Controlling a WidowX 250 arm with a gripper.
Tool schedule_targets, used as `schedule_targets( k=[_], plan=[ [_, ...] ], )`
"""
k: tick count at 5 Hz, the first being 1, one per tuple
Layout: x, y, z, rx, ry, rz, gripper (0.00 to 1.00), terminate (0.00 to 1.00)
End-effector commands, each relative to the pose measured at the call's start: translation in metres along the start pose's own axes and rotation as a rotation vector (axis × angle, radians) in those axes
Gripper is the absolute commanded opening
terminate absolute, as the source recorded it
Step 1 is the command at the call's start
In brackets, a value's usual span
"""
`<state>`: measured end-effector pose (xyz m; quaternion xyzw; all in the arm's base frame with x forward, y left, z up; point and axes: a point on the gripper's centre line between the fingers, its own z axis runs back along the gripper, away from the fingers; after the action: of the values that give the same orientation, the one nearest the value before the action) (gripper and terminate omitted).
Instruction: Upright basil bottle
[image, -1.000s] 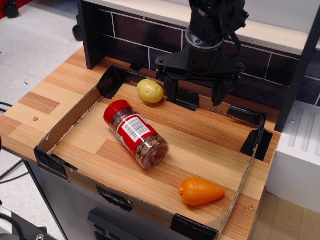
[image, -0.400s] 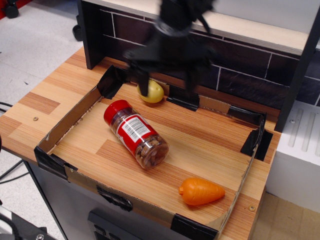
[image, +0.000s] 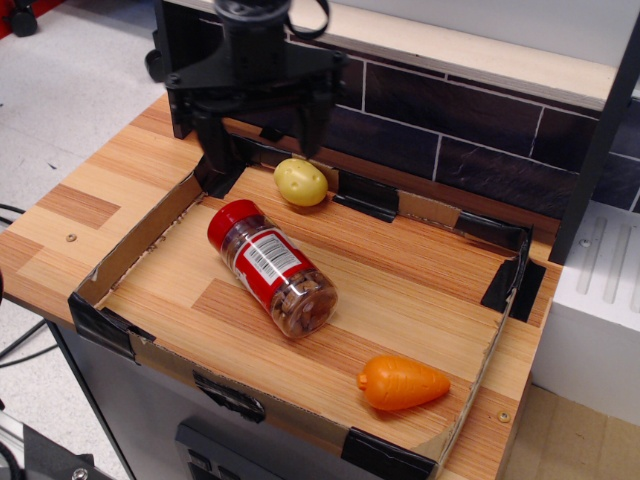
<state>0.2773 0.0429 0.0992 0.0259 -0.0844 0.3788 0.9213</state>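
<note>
Well below the spread-jawed gripper (image: 261, 138), the basil bottle (image: 272, 266) on its side.

Wooden table (image: 90, 190), dark tiled wall (image: 450, 110), grey floor (image: 70, 70).

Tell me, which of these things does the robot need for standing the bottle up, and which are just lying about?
Needed: basil bottle, lying on its side; gripper, open above the tray's back left corner.
Lying about: yellow potato, orange carrot, cardboard tray.
</note>
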Motion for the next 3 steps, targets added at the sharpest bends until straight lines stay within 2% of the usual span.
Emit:
schedule_targets(
  k=[1,2,3],
  plan=[
    [0.017,0.019,-0.015,-0.025,0.015,0.121,1.00,0.00],
    [0.018,0.019,-0.027,-0.026,-0.007,0.141,1.00,0.00],
    [0.015,0.017,-0.038,-0.021,0.002,0.160,1.00,0.00]
  ],
)
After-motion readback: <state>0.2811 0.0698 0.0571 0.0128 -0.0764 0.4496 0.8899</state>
